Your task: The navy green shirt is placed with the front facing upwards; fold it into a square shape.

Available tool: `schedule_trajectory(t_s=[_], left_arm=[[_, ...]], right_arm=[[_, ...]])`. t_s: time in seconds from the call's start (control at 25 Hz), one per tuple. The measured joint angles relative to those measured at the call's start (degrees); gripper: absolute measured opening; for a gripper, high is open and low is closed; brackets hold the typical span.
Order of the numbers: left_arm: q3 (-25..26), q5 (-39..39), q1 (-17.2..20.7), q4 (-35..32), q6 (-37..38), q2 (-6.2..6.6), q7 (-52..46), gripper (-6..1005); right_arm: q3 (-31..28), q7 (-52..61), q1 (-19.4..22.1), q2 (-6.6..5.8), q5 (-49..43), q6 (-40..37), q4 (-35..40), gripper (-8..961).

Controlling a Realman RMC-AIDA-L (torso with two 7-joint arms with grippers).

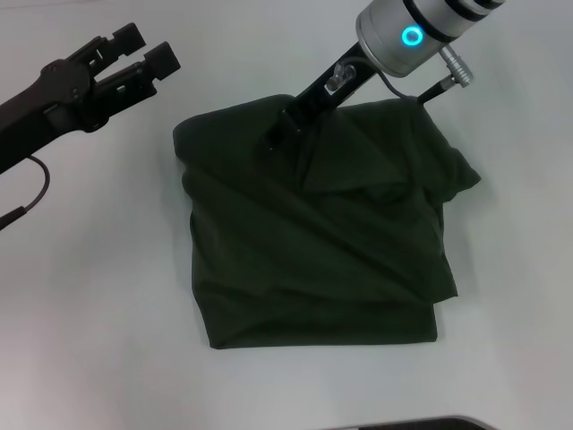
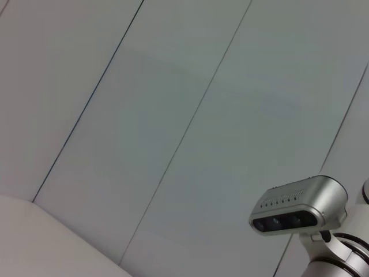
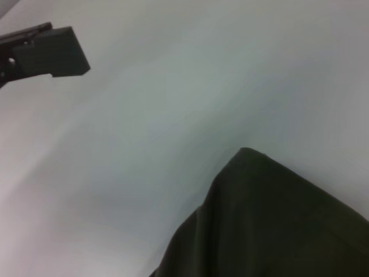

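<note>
Clearly left gripper [image 1: 152,55]: lifted off at far left, fingers spread narrowly, empty, keeping clear.
Navy green shirt [image 1: 313,260]: mid-counter [image 1: 81,313], already a rough, rumpled square.
Right gripper [image 1: 279,130]: down on its far edge, apparently pressing or pinching; finger state unclear.

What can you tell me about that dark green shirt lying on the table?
The navy green shirt is a dark olive, soft, cotton-looking cloth, already folded into a rough, wrinkled square. It lies flat on the white table, with loose folds bunched along its far and right edges. No lettering or label shows. The right gripper is down at its far edge; the left gripper is apart from it.
</note>
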State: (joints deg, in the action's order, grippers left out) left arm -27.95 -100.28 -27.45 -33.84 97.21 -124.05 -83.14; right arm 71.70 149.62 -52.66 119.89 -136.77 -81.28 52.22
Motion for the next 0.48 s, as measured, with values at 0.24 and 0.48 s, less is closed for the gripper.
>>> schedule_trajectory(t_s=[0.24, 0.48], left_arm=[[0.0, -0.1, 0.2, 0.1, -0.2, -0.05, 0.3, 918], [0.0, 0.0, 0.2, 1.1, -0.2, 0.09, 0.8, 918]], right_arm=[[-0.1, 0.5, -0.3, -0.29, -0.8, 0.1, -1.4, 525], [-0.6, 1.7, 0.4, -0.39, -2.3, -1.2, -1.0, 522]])
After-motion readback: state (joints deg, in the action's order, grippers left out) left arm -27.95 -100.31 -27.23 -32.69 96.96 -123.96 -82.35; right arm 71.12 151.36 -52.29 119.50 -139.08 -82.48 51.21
